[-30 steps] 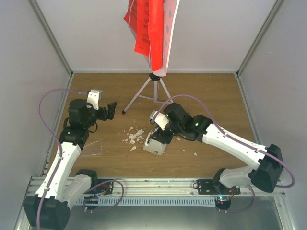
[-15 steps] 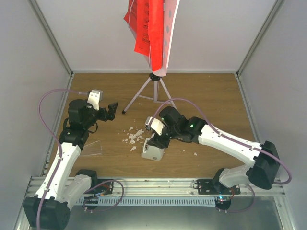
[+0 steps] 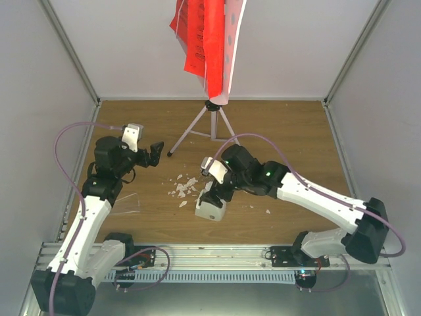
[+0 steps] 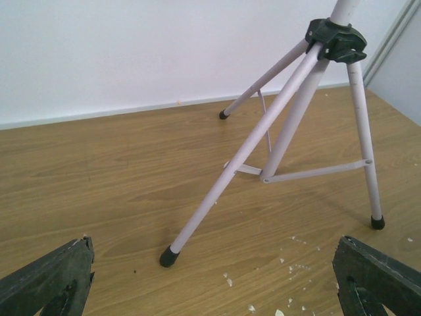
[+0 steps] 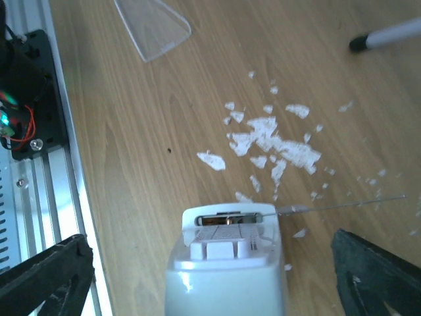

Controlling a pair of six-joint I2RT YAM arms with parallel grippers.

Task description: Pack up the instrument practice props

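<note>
White metronome (image 5: 223, 270) between spread right fingers (image 5: 46, 276)

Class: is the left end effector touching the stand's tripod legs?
Apart. Left wrist view shows bare tabletop between the left end effector and the tripod legs.

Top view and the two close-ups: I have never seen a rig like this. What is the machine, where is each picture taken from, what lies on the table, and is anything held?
Two white robot arms are bolted to the near edge of a wooden table. One picture looks down from above. The other two come from a camera on each wrist, with dark fingers at the lower corners. On the table are a music stand carrying red sheets, a small white metronome, white crumbs and a clear plastic piece. The left gripper faces the stand's legs. The right gripper hangs over the metronome. Both are open, and nothing is held.
</note>
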